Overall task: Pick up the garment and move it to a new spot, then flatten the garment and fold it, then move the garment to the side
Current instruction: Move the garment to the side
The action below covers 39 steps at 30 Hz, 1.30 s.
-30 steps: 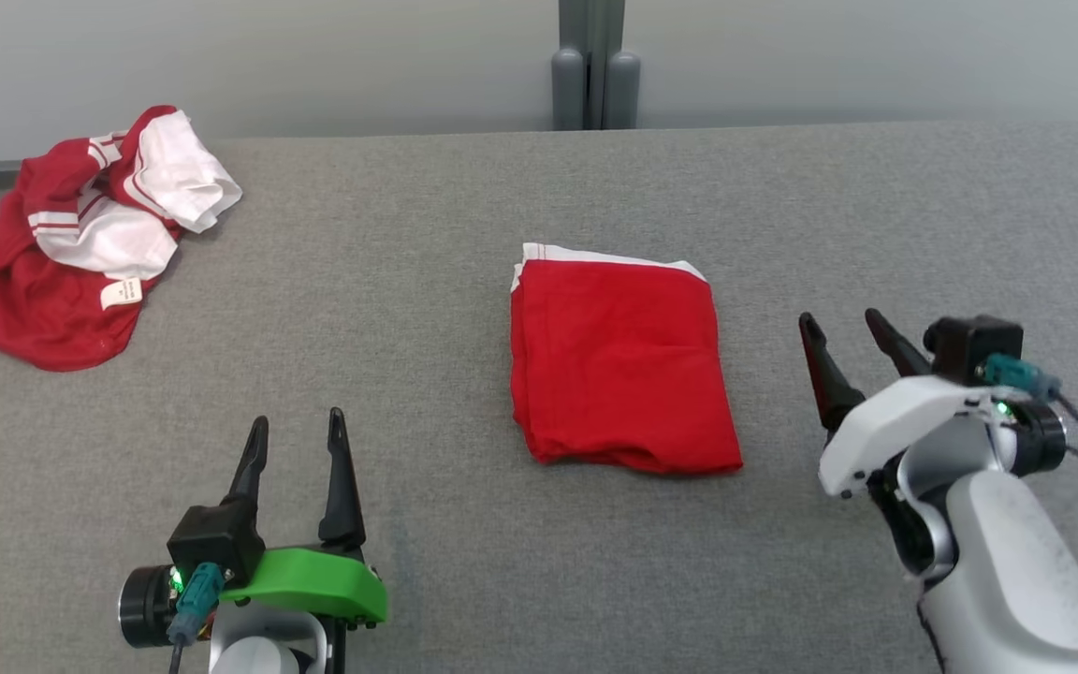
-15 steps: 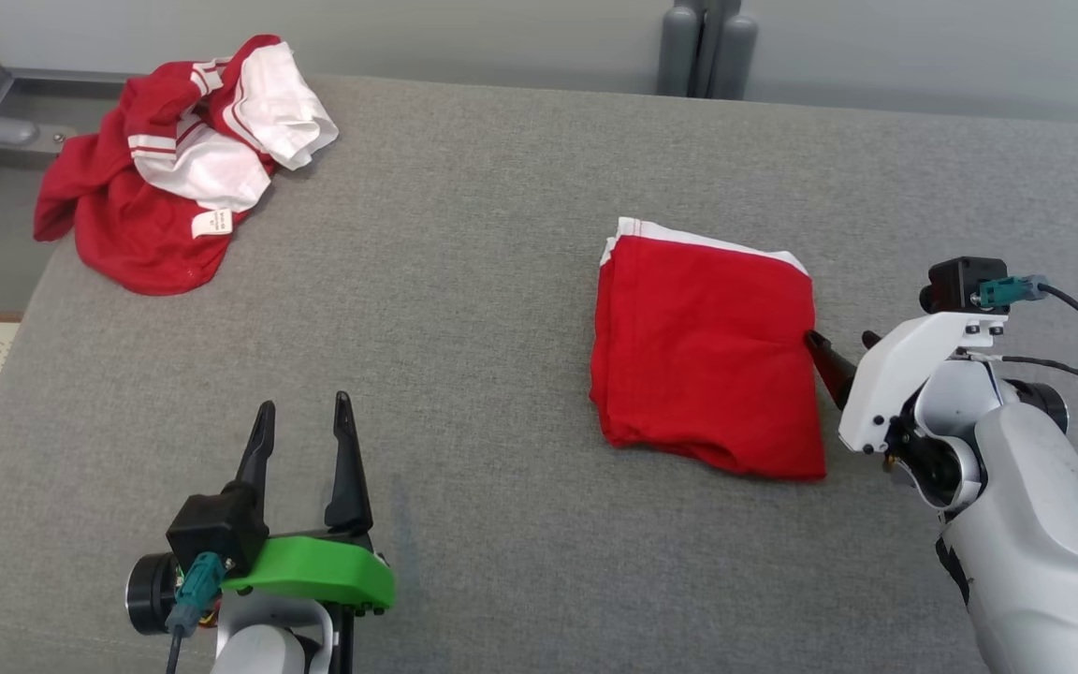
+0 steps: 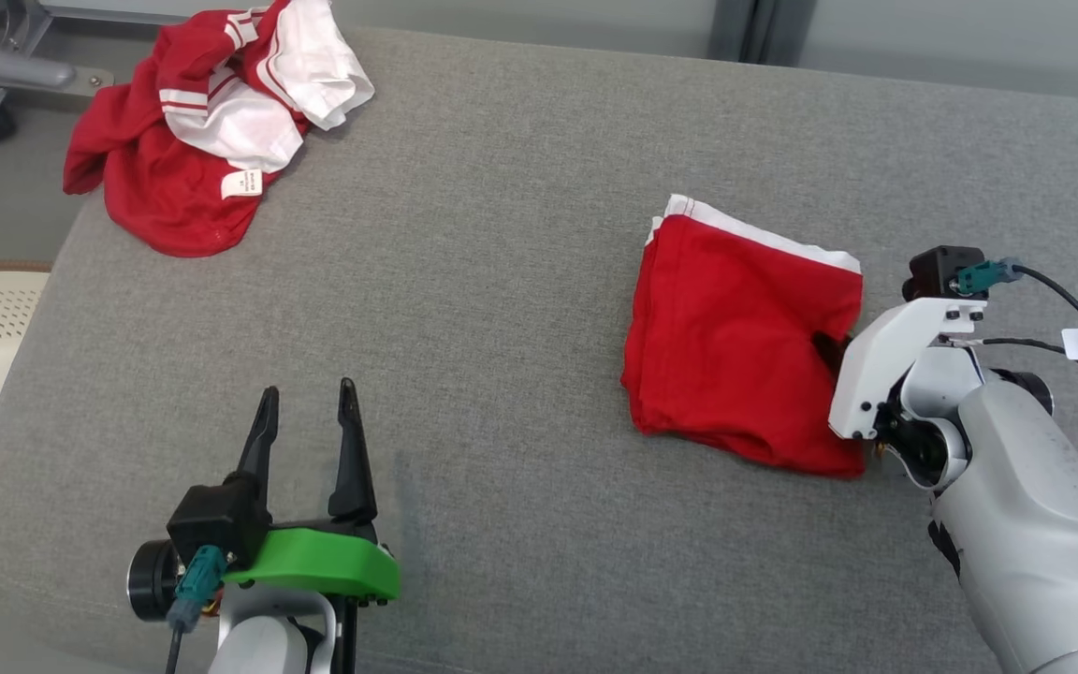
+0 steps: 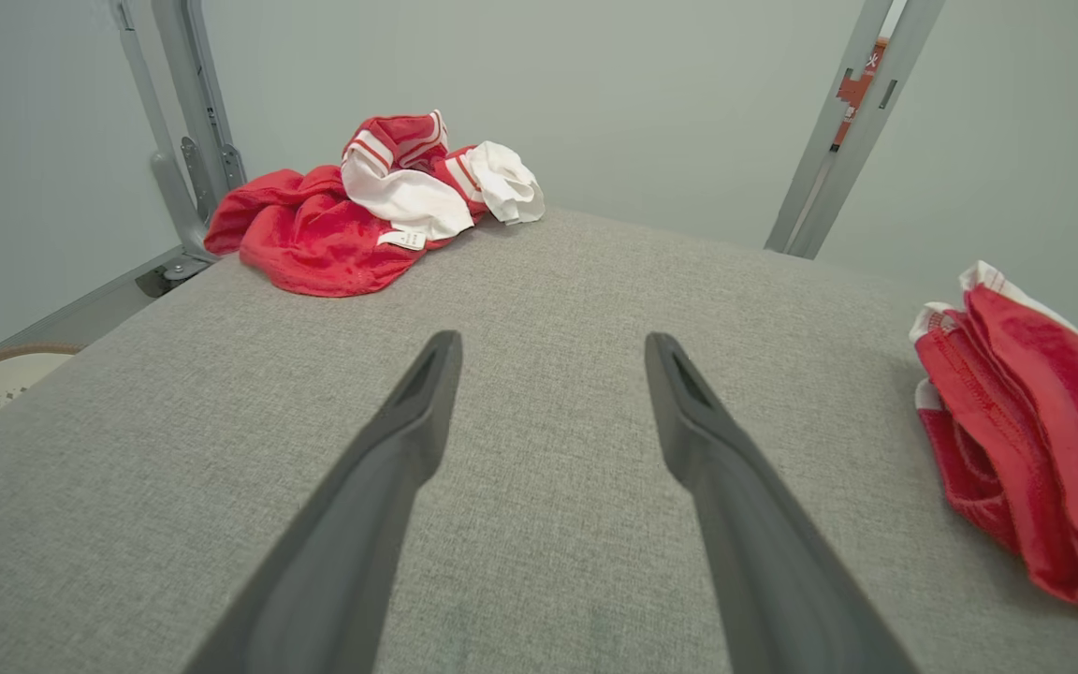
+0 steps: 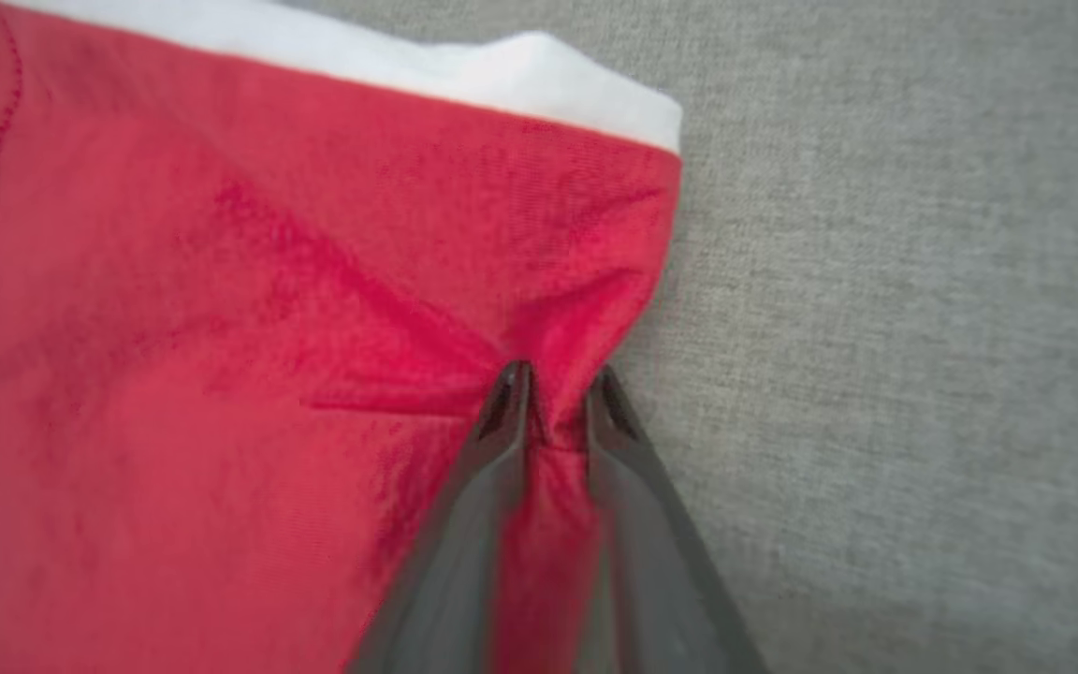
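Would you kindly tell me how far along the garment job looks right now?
Done: the folded garment lies as a neat rectangle on the grey surface. In hand: the right tool pinches its edge, cloth bunched in the grip. Remaining: carrying it to the side; the left tool hovers open, idle.

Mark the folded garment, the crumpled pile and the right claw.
folded garment [image 3: 735, 346], head view, middle of red face.
crumpled pile [image 3: 165, 201], head view, red lower part.
right claw [image 5: 560, 376], right wrist view, between fingertips.

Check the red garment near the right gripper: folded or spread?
Folded: the red garment is a compact rectangle with stacked layers at its edge; the right gripper pinches its side.
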Motion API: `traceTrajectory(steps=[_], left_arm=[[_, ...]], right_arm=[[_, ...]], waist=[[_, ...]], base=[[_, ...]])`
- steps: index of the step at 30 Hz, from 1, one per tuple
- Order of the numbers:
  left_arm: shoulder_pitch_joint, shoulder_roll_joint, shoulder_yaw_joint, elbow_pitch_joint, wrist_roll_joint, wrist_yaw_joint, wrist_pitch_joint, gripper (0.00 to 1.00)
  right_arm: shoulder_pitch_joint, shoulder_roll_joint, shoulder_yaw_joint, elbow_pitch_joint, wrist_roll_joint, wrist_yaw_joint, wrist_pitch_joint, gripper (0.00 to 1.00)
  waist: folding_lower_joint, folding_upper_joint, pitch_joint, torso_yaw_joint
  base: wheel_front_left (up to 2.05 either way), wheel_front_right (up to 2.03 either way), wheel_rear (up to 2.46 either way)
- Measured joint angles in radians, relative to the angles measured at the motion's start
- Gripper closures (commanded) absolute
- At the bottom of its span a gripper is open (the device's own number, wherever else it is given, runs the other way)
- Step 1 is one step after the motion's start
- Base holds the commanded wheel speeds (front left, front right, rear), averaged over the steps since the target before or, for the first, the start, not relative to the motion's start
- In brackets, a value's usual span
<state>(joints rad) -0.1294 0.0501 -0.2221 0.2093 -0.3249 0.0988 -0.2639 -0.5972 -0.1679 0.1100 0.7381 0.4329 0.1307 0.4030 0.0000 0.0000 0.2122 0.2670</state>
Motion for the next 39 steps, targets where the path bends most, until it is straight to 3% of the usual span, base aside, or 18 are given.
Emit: traceTrajectory(steps=[9, 16, 31, 35, 39], left_arm=[[-0.019, -0.001, -0.018, -0.049, 0.019, -0.028, 0.0, 0.0], [-0.052, 0.002, -0.025, -0.063, 0.054, -0.034, 0.0, 0.0], [-0.133, 0.044, -0.043, -0.055, 0.089, -0.046, 0.02, 0.0], [-0.134, 0.046, -0.043, -0.065, 0.089, -0.044, 0.021, 0.0], [-0.133, 0.051, -0.032, -0.08, 0.083, -0.035, 0.019, 0.0]], right_arm=[[-0.034, -0.053, 0.086, -0.039, 0.034, 0.001, -0.027, 1.0], [-0.071, -0.137, 0.108, -0.082, 0.051, 0.001, -0.045, 1.0], [-0.09, -0.118, 0.092, -0.024, 0.067, 0.001, -0.154, 1.0], [-0.094, -0.13, 0.078, 0.0, 0.063, 0.001, -0.18, 1.0], [-0.124, -0.14, 0.069, 0.025, 0.04, 0.0, -0.195, 1.0]], waist=[[0.0, 0.0, 0.019, -0.09], [0.0, 0.0, 0.048, -0.225], [0.0, 0.0, 0.119, -0.544], [0.0, 0.0, 0.135, -0.568], [0.0, 0.0, 0.142, -0.548]], base=[[0.0, 0.0, 0.0], [0.0, 0.0, 0.0], [0.0, 0.0, 0.0], [0.0, 0.0, 0.0], [0.0, 0.0, 0.0]])
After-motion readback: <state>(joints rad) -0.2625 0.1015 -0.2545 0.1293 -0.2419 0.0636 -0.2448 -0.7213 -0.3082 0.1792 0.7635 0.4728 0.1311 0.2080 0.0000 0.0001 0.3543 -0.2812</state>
